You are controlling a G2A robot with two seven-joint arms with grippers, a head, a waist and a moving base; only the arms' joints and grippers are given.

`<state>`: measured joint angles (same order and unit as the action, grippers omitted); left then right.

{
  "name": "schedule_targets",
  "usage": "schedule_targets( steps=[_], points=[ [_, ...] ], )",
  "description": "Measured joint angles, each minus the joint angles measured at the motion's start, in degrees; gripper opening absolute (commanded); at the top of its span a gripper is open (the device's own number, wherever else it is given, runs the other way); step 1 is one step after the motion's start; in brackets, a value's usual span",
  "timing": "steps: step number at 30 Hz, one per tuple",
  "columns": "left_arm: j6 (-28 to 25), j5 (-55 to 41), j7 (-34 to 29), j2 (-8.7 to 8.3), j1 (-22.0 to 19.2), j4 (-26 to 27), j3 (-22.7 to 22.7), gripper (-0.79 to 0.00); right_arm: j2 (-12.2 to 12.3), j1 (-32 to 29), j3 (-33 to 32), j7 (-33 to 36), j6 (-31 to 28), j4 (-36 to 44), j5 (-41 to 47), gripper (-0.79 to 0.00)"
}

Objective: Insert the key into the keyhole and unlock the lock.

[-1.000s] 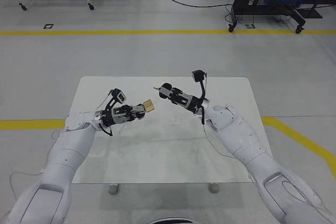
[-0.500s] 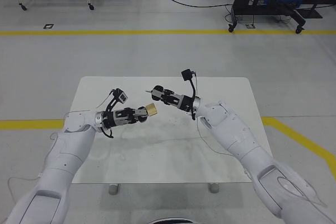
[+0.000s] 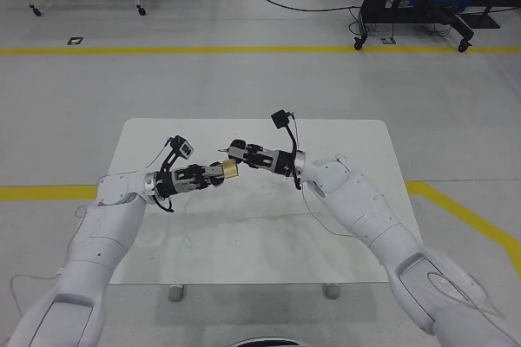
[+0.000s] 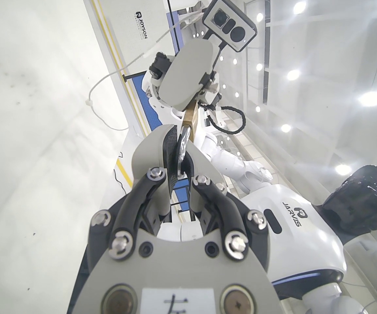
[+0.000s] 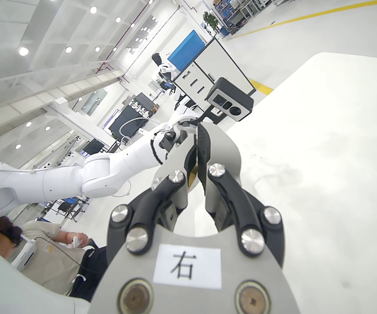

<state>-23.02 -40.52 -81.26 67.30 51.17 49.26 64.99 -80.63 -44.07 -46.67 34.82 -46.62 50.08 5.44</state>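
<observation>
Top view: my left gripper (image 3: 218, 173) grips the lock (image 3: 231, 171) steady above the tabletop (image 3: 243, 247), so my closed right gripper (image 3: 234, 150) can poke its key (image 3: 229, 161) in.

From overhead the key shows as a thin point sticking out of the right gripper (image 3: 234, 154), close to the lock (image 3: 231, 171). Up close, its fingers (image 5: 221, 151) hide the key. A brass sliver (image 5: 192, 174) peeks between them, key or lock I can't say. A grey finger (image 4: 188, 73) covers the lock's far end, and I can't see the keyhole.
</observation>
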Motion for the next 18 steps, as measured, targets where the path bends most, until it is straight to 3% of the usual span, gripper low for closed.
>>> schedule_targets(
  steps=[18],
  points=[
    [2.29, -2.35, 0.17, 0.68, -1.74, -3.79, -0.16, -0.785, 0.57, -0.38, -1.45, 4.24, -4.82, 2.11, 0.48, -0.785]
  ],
)
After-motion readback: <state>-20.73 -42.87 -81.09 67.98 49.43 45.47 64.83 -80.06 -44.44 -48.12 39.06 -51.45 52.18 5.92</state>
